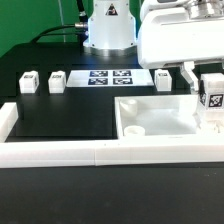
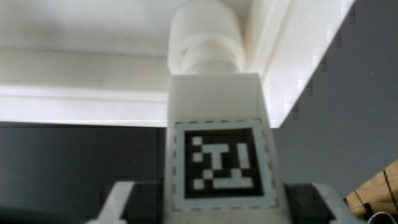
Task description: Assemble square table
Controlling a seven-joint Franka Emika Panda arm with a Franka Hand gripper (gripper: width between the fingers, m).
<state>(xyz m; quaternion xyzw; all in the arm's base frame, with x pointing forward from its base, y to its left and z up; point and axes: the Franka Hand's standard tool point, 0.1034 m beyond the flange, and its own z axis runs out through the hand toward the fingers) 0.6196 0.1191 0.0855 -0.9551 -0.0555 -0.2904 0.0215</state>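
Square table top [image 1: 160,122] on counter [image 1: 60,115], exterior view's right, against border wall [image 1: 60,152]. Tool [image 2: 215,205] clamped on leg block [image 2: 217,120] at top's edge. Risk: leg tip off-centre from socket, so it tilts, jams or slips.

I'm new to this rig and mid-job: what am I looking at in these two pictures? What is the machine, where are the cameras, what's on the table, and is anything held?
The machine is one robot arm with a two-finger gripper. The exterior view looks across the black table from off the arm. The wrist view looks out from the wrist, past the fingers. On the table lie the square tray-like table top, three loose leg blocks, the marker board and a white border wall. The gripper appears shut on a fourth leg, beside the table top at the exterior view's right.
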